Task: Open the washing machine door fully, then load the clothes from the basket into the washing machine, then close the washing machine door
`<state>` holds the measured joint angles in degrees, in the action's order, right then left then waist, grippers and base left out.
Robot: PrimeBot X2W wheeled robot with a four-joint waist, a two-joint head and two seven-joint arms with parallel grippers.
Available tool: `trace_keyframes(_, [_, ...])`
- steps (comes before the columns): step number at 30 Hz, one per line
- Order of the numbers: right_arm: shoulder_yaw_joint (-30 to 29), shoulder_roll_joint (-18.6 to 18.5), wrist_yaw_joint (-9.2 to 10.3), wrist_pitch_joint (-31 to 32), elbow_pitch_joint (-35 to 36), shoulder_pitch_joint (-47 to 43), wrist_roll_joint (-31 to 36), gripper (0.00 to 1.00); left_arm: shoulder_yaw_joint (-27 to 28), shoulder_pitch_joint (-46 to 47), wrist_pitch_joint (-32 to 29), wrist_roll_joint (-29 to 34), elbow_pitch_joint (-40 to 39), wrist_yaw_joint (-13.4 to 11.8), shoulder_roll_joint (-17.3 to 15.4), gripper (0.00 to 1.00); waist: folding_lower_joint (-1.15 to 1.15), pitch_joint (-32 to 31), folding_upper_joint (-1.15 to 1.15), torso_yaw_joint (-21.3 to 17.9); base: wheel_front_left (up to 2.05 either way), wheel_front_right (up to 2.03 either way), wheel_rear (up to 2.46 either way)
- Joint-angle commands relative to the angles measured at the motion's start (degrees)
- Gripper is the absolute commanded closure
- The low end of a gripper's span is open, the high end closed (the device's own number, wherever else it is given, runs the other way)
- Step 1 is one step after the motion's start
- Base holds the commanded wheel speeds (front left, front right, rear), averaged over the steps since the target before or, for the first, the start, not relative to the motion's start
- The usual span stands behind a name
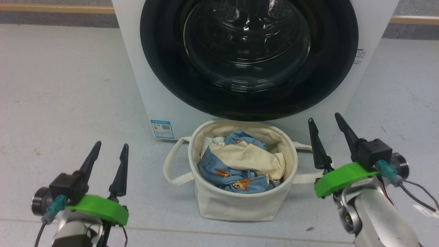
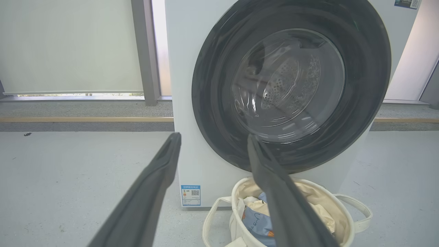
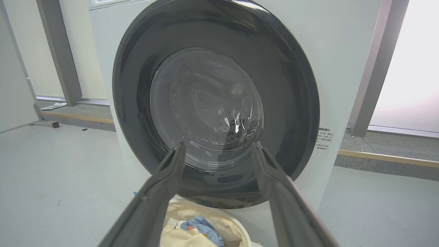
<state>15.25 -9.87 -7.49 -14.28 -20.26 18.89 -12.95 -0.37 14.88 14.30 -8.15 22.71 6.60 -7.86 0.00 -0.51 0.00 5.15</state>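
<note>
The white washing machine (image 1: 132, 61) stands straight ahead with its round black-rimmed glass door (image 1: 248, 58) flat against its front. On the floor before it sits the cream canvas basket (image 1: 240, 202), holding the blue bear-print and cream-yellow clothes (image 1: 240, 161). My left gripper (image 1: 111, 145) hovers open at the lower left, left of the basket. My right gripper (image 1: 325, 118) is open at the lower right, beside the basket's right handle. In the wrist views, the left gripper (image 2: 213, 137) and right gripper (image 3: 218, 146) point at the door (image 2: 291, 85) (image 3: 216, 103), nothing between their fingers.
Grey floor (image 1: 61, 89) spreads on both sides of the machine. A raised ledge with a wooden strip (image 2: 85, 119) runs behind it, below windows. A blue label (image 1: 161, 129) sits low on the machine's left front. Cables trail from my right wrist (image 1: 411, 192).
</note>
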Motion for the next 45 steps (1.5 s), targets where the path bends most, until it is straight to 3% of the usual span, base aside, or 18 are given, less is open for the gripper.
trace_keyframes(1, [0.25, 0.23, 0.0, -0.72, 1.55, 2.77, 0.41, 0.0, 2.23, 3.77, 0.7, 0.45, -1.57, 0.21, -1.66, 0.0, 0.0, 0.09, 0.0, 0.04, 0.0, 0.0, 0.0])
trace_keyframes(26, [-5.26, 0.8, 0.0, -0.72, 2.36, -0.56, 1.05, 0.0, 4.34, 4.57, 0.7, -2.11, -0.11, 0.72, -1.13, 0.0, 0.0, 0.79, 0.0, 0.12, 0.0, 0.0, 0.0])
trace_keyframes(45, [-5.14, 0.51, 0.0, -0.72, 2.53, 0.04, 0.38, 0.0, 4.42, 4.58, 0.7, -1.72, -0.03, 0.85, -1.03, 0.0, 0.0, 0.71, 0.0, 0.37, 0.0, 0.0, 0.0])
